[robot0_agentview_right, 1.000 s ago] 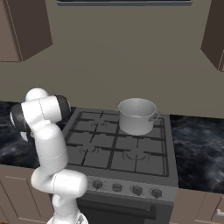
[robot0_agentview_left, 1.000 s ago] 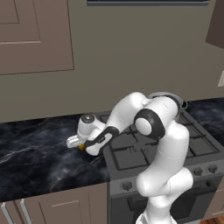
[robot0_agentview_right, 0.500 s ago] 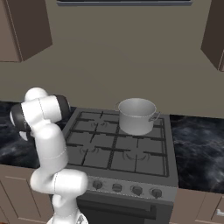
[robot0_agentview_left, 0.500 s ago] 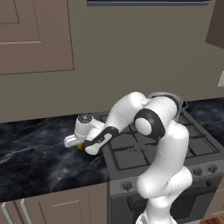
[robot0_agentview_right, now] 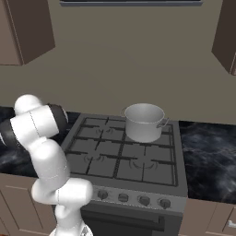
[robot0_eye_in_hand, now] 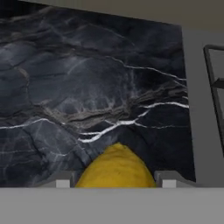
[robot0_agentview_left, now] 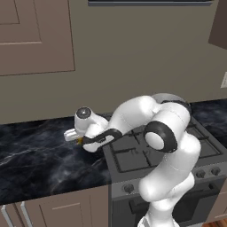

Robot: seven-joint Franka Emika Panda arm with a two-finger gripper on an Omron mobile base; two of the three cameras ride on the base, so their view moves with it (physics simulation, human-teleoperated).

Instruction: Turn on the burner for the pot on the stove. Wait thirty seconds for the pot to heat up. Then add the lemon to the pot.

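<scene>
Stove [robot0_agentview_right: 133,163]: dark grey range with gridded grate, seen whole in the right base view; row of knobs along the front edge. Marble counter [robot0_agentview_left: 40,159], black with white veins, runs to the stove's left.

Pot [robot0_agentview_right: 144,121]: shiny steel, upright on the rear grate, toward the right side of the stove. No flame can be made out under it from this angle, so burner state is not confirmed.

Arm reaches left off the stove, hand low over the counter just beside the stove's left edge.

Gripper [robot0_agentview_left: 76,138]: in the hand view the two fingertips [robot0_eye_in_hand: 63,178] stand on either side of the fruit, close against its flanks. Reads as clamped on the lemon, though the contact itself is cut off at the bottom of the picture — grasp probable, not certain.

Lemon [robot0_eye_in_hand: 117,168]: yellow, sits between the fingers, on or just above the marble; only a sliver of yellow shows under the hand in the left base view. Its tapered end points away from the hand, so the long axis runs along the fingers, not across them.

Key relation for the next move: the pot lies well apart from the lemon, to the right and toward the back wall. Judgement: lift clear of the counter first, then carry across the grate and over the rim.
</scene>
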